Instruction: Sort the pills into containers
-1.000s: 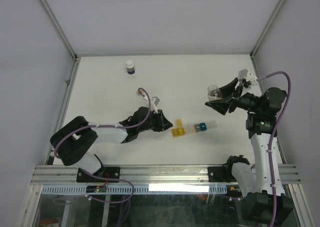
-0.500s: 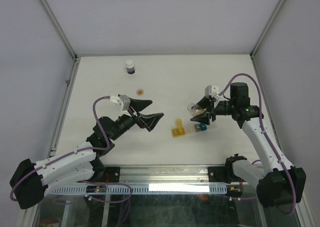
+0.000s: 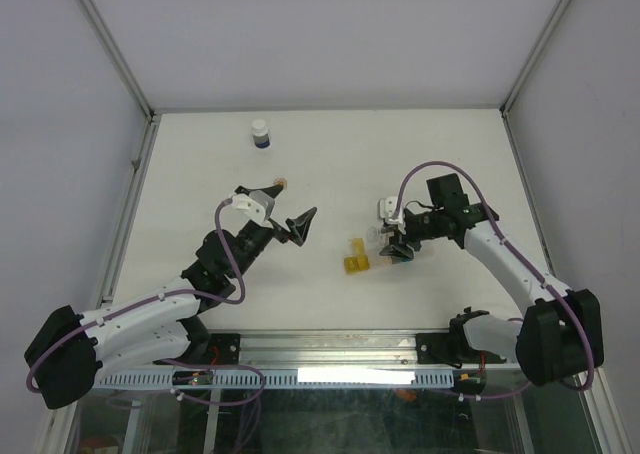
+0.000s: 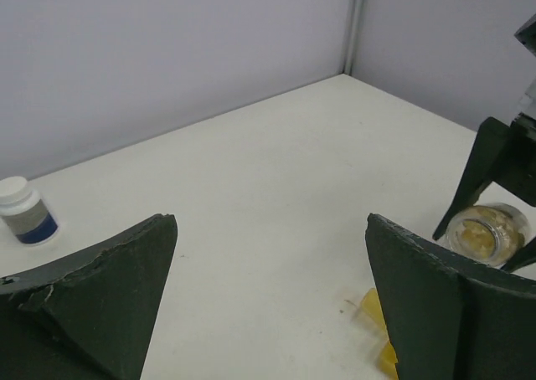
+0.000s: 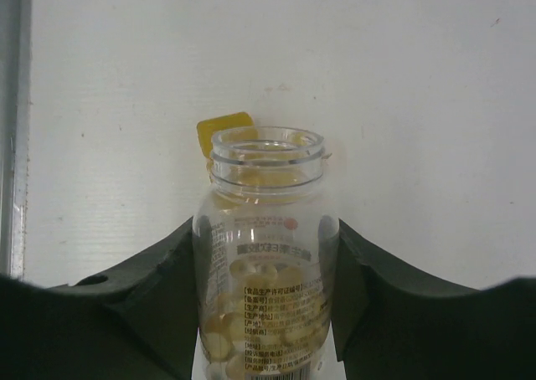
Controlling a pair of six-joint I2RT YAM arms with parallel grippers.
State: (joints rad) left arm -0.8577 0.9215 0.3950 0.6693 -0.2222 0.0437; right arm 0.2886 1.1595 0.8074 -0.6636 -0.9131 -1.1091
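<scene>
My right gripper [image 3: 392, 242] is shut on a clear, uncapped pill bottle [image 5: 266, 246] with pale yellow pills [image 5: 268, 317] lying in its lower half. It holds the bottle tipped low over the row of containers. The bottle's mouth points at the yellow container [image 5: 224, 133], which is also seen in the top view [image 3: 356, 260]. The rest of the row is mostly hidden under that gripper. My left gripper [image 3: 288, 214] hangs wide open and empty above the table, left of the containers. Between its fingers [image 4: 100, 288] I see bare table and a yellow container corner [image 4: 373, 309].
A small white bottle with a dark blue band [image 3: 260, 134] stands at the back left, also in the left wrist view [image 4: 25, 213]. A small orange-brown lid [image 3: 281, 183] lies just behind the left gripper. Walls enclose the table on three sides.
The left gripper has opened, lifted off the table and pulled back left from the containers. The right arm brought the bottle down from the back right and tipped it over the row.
</scene>
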